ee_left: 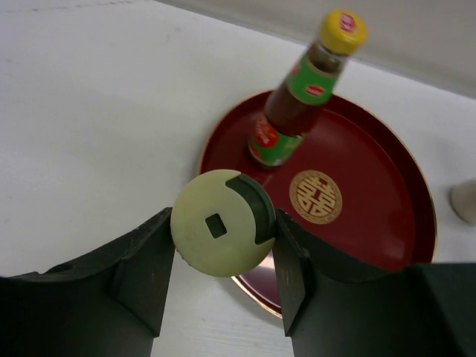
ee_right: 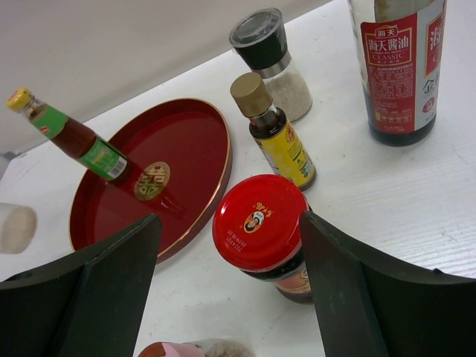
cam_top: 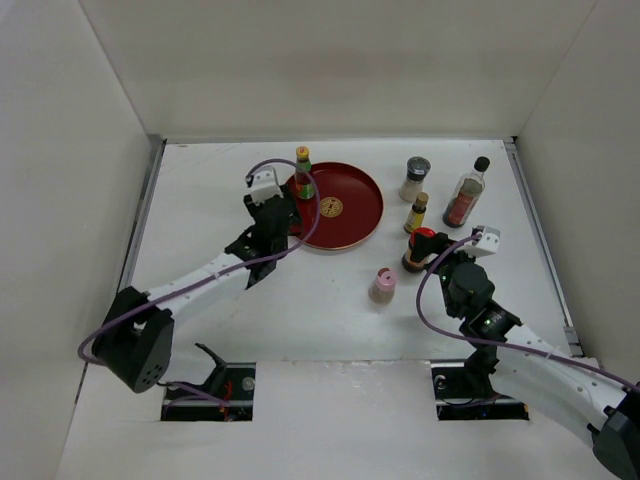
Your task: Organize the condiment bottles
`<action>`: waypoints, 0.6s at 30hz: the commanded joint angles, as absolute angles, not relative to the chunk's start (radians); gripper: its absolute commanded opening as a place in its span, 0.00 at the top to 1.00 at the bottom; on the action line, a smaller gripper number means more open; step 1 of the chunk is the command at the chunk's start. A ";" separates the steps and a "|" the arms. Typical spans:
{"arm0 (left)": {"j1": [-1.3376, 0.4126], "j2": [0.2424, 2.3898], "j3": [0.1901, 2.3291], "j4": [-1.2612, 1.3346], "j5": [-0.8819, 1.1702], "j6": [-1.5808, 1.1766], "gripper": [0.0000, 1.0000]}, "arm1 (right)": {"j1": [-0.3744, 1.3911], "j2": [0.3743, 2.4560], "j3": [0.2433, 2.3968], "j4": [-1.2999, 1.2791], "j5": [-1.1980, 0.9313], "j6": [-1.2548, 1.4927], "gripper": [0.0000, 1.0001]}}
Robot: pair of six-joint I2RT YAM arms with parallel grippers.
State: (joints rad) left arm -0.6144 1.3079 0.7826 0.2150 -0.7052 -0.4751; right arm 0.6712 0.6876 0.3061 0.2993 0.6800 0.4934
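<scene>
My left gripper (ee_left: pixel 222 256) is shut on the cream bottle (ee_left: pixel 218 232), holding it by its round cream lid over the near-left rim of the red plate (ee_left: pixel 387 223). The green-red banded bottle (ee_left: pixel 296 104) stands on the plate's left part (cam_top: pixel 303 176). My right gripper (ee_right: pixel 230 253) is open around the red-lidded dark jar (ee_right: pixel 260 222), which stands on the table (cam_top: pixel 420 247); the right finger is near the lid and the left finger is well apart. The pink-capped bottle (cam_top: pixel 382 285) stands to the jar's near left.
Behind the jar stand the amber bottle (cam_top: pixel 417 212), the grey-lidded shaker (cam_top: pixel 415 177) and the tall clear black-capped bottle (cam_top: pixel 467 192). The plate (cam_top: pixel 350 205) lies at the middle back. White walls enclose the table on three sides.
</scene>
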 commanded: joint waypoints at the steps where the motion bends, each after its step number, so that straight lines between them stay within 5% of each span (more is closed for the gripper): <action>1: -0.647 1.385 0.870 0.273 -0.696 -0.450 0.62 | 0.682 0.673 0.347 0.337 0.681 0.485 0.19; 14: -0.633 1.686 1.002 0.405 -0.638 -0.379 0.61 | 0.686 0.658 0.348 0.344 0.698 0.456 0.19; 18: -0.630 1.732 0.997 0.406 -0.664 -0.376 0.58 | 0.706 0.638 0.360 0.331 0.690 0.440 0.32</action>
State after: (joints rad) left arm -0.6353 1.7317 0.9588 0.3302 -0.6437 -0.3923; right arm 0.6846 0.6601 0.3073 0.2981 0.6811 0.4629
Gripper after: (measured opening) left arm 0.479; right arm 0.703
